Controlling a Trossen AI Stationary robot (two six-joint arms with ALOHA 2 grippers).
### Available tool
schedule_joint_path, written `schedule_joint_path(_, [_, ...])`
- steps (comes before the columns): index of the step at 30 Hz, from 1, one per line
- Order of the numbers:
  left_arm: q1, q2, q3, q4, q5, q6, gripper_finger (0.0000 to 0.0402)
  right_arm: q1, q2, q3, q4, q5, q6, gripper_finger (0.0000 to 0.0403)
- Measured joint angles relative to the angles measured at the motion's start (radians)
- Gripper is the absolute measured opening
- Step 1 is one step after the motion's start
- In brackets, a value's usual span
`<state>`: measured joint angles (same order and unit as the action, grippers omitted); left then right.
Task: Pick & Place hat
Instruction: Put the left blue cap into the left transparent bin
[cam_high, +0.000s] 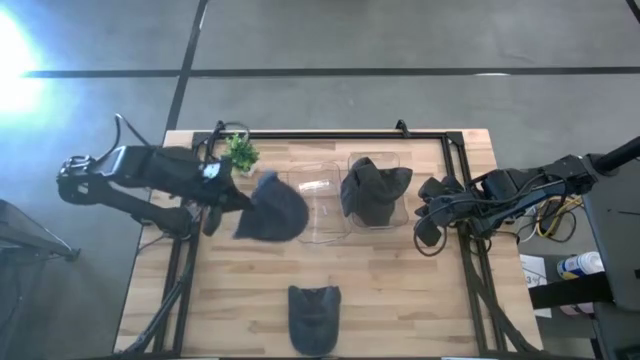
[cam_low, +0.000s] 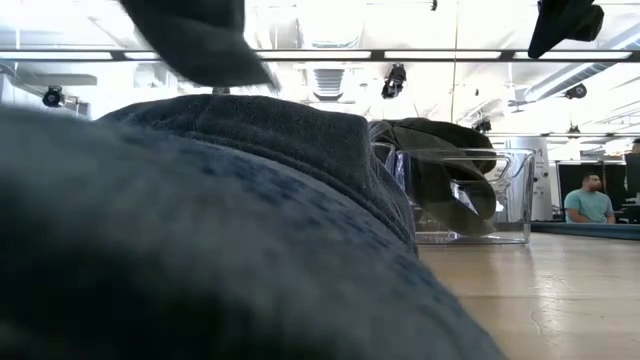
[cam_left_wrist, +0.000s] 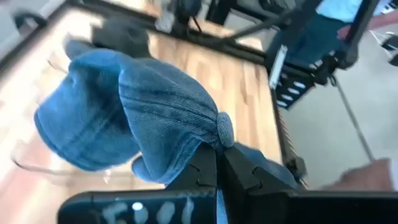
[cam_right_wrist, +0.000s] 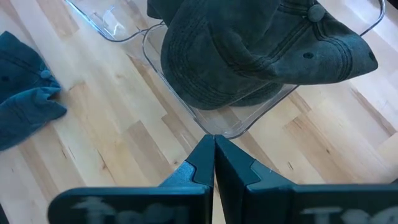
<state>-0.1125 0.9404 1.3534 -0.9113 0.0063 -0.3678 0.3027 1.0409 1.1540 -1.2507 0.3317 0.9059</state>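
A light blue denim hat (cam_high: 272, 208) (cam_left_wrist: 118, 106) hangs from my left gripper (cam_high: 232, 200) (cam_left_wrist: 219, 163) above the table, beside the left rim of an empty clear bin (cam_high: 322, 208). A dark grey hat (cam_high: 375, 192) (cam_right_wrist: 249, 50) sits in a second clear bin (cam_high: 398, 222), spilling over its rim. A third, dark blue hat (cam_high: 315, 316) lies on the table at the near edge and fills the low view (cam_low: 200, 230). My right gripper (cam_high: 430, 238) (cam_right_wrist: 214, 155) is shut and hovers to the right of the bins, touching nothing. My left gripper pinches the light blue hat between its two fingers at the crown, right by the top button (cam_left_wrist: 224, 127). The fingers come at a downward slant from the table's left side. The hat is lifted clear of the table and droops slack away from the fingers.
A small green plant (cam_high: 240, 152) stands at the far left of the table, close to my left arm. Black frame rails (cam_high: 330, 133) run along the far edge and sides. Bare wood (cam_high: 400, 290) lies near the front right. A person (cam_low: 590, 200) sits in the room beyond.
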Motion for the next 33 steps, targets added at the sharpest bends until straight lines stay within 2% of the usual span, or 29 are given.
schedule_joint_path(3, [0.029, 0.038, 0.040, 0.002, -0.008, 0.050, 0.0000, 0.000, 0.000, 0.000, 0.000, 0.000, -0.005, 0.0009])
schedule_joint_path(9, [0.104, 0.146, 0.045, 0.002, 0.026, 0.128, 0.0000, 0.000, 0.000, 0.000, 0.000, 0.000, -0.009, 0.0009])
schedule_joint_path(21, [0.258, 0.363, 0.169, 0.003, 0.230, 0.283, 0.0000, 0.000, 0.000, 0.000, 0.000, 0.000, -0.035, 0.0009])
schedule_joint_path(33, [0.284, 0.492, 0.111, -0.038, 0.359, 0.341, 0.0000, 0.000, -0.017, 0.000, -0.005, 0.000, -0.053, 0.0009])
